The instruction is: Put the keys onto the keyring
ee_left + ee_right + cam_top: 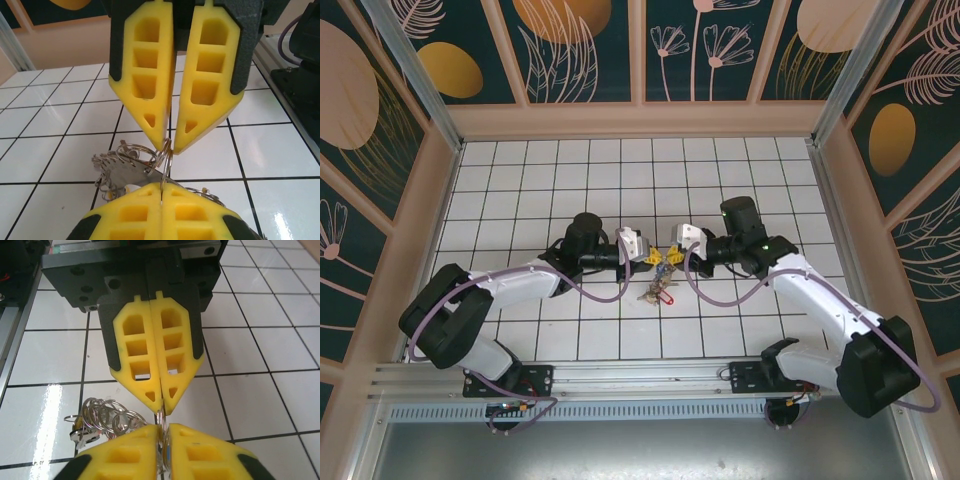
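Left fingers (131, 216) and right fingers (145, 75), facing tip-to-tip, pinch the keyring (165, 165).

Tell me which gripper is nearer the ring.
Left gripper, marginally: it is shut on the ring. The right gripper faces it, fingertips slightly parted either side of the same ring.

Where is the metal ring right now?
In the left wrist view the keyring is mid-table, pinched between the left gripper below and the right gripper above, with the keys bunched beside it.
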Robot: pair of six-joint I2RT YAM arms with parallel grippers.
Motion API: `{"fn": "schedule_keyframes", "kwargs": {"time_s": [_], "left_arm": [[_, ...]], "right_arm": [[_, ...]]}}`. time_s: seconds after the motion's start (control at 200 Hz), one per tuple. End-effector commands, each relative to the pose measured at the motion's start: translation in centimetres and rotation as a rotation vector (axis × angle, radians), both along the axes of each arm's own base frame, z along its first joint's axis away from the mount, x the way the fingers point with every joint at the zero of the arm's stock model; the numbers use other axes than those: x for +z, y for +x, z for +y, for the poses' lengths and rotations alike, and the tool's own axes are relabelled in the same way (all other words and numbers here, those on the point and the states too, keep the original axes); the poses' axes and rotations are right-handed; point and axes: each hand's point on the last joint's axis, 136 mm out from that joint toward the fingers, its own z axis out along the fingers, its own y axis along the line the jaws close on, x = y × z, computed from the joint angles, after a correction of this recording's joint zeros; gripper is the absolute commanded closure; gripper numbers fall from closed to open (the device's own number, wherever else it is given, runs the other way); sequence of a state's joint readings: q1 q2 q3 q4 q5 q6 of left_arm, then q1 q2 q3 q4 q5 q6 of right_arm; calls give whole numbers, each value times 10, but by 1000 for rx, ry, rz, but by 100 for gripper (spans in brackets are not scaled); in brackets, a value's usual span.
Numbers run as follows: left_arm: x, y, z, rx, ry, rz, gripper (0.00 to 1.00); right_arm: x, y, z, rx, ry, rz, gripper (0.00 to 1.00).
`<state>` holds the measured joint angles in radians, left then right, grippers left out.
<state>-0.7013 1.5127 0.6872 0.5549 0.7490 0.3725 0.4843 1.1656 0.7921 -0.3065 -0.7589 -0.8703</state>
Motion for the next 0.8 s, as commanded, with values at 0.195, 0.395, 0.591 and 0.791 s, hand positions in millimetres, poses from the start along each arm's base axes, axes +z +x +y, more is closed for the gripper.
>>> {"fn": "schedule_keyframes", "kwargs": {"time_s": [0.195, 0.395, 0.591, 0.791], "left_arm": [[24, 1, -6, -11, -51, -56, 100], [20, 1, -10, -17, -51, -50, 100], [19, 1, -11, -18, -54, -49, 100], [17, 0, -12, -24, -58, -43, 100]], "right_arm": [[3, 0, 5, 21, -3, 9, 77], [-3, -4, 7, 37, -14, 43, 75], [-14, 0, 8, 19, -60, 50, 77], [-21, 1, 9, 21, -79, 60, 100]]}}
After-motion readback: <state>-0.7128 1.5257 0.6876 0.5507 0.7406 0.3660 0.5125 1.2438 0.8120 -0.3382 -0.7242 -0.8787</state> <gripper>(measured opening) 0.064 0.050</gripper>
